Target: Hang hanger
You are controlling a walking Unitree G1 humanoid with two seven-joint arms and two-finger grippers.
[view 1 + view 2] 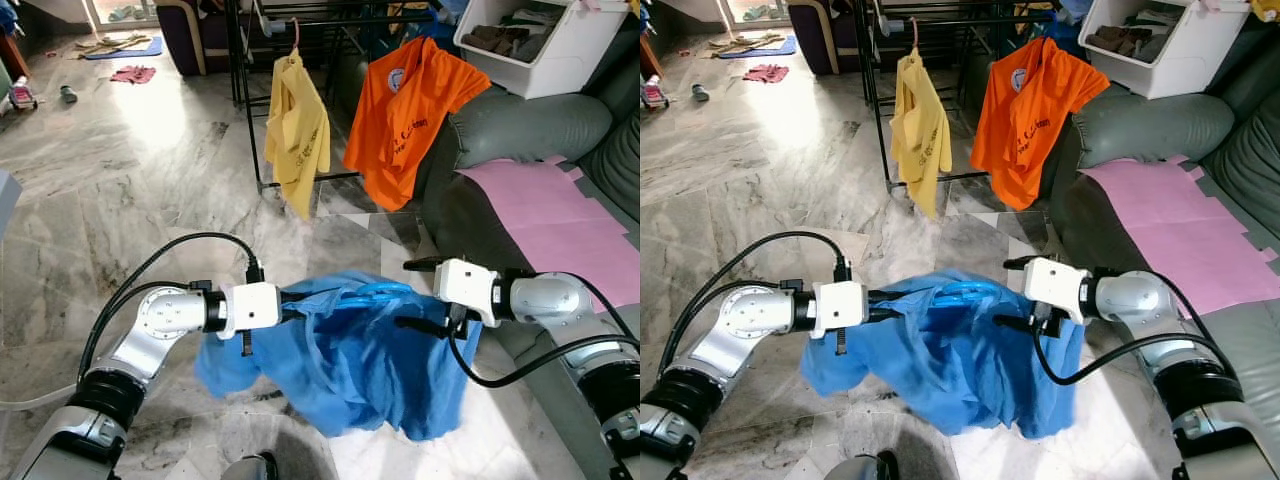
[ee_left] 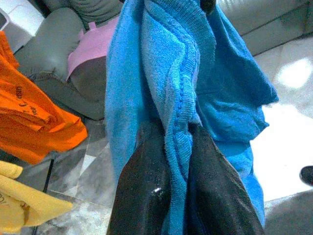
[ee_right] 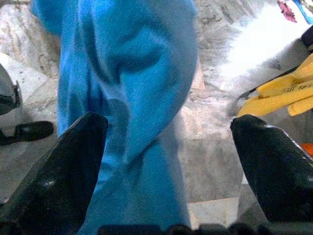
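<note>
A lived-in home, seen in a living room on laundry day. The marble floor (image 1: pixel 150 170) was grey-veined and polished, catching bright daylight from a doorway at the far left. A black drying rack (image 1: pixel 245 60) stood in the middle distance, with a yellow shirt (image 1: pixel 297 130) and an orange T-shirt (image 1: pixel 405 115) hung from it. On the right ran a dark grey leather sofa (image 1: pixel 530 130), a pink sheet (image 1: pixel 560 210) spread over its seat and a white plastic bin (image 1: pixel 545 45) of odds and ends set on its far end. A blue mat (image 1: pixel 125 48), a red cloth (image 1: pixel 133 73) and a stray shoe (image 1: pixel 67 94) lay on the floor at the far left.
</note>
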